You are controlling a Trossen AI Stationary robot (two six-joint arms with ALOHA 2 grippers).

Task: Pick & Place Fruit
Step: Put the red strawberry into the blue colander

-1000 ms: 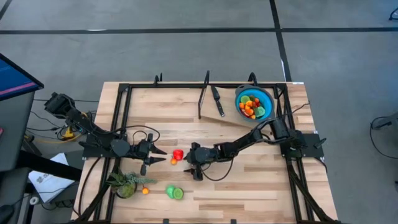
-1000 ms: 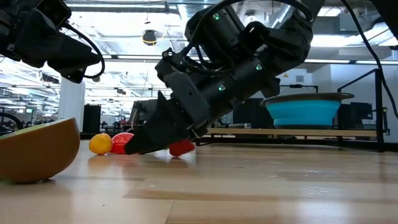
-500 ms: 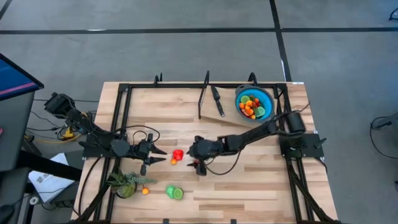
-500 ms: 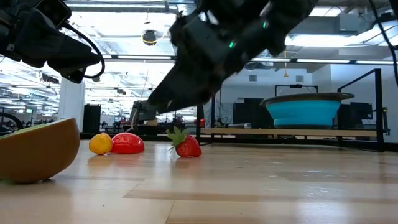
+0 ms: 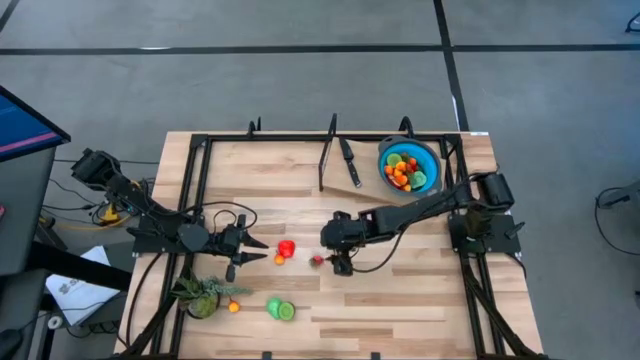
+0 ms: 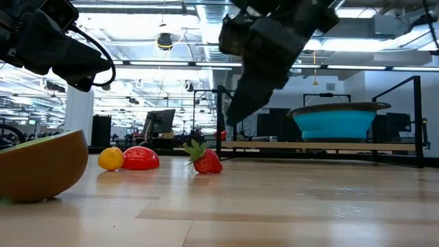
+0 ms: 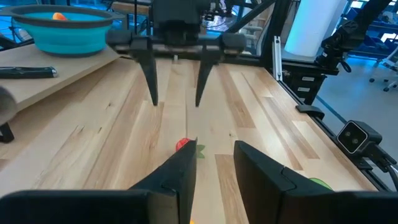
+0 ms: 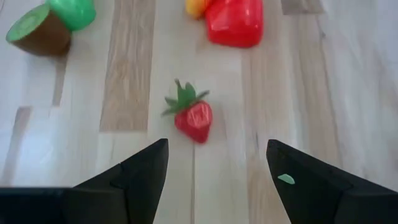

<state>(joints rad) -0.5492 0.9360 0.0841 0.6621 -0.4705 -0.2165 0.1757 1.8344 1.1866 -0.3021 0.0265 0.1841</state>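
A small red strawberry with green leaves (image 8: 194, 120) lies on the wood (image 5: 317, 261) (image 6: 207, 161) (image 7: 182, 145), touched by neither gripper. My right gripper (image 8: 217, 144) hangs open above the table just right of it (image 5: 335, 255) (image 7: 176, 99), fingers slanting down. My left gripper (image 5: 262, 250) (image 7: 214, 149) waits open at the table's left. A red fruit (image 5: 287, 247) (image 8: 235, 23) and a small orange one (image 5: 279, 259) lie between the grippers. The blue bowl (image 5: 432, 160) (image 6: 339, 120) holds several fruits.
A brown-and-green halved fruit (image 5: 280, 309) (image 8: 40, 31) and an orange fruit (image 5: 234, 307) lie near the front, beside a spiky green plant (image 5: 200, 295). A black-handled knife (image 5: 349, 162) lies left of the bowl. A black frame (image 5: 200, 150) runs around the table.
My right gripper has risen off the table and drawn back toward the table's right edge. The strawberry, which was half hidden under its fingers a second ago, now lies free on the wood. My left arm has kept still.
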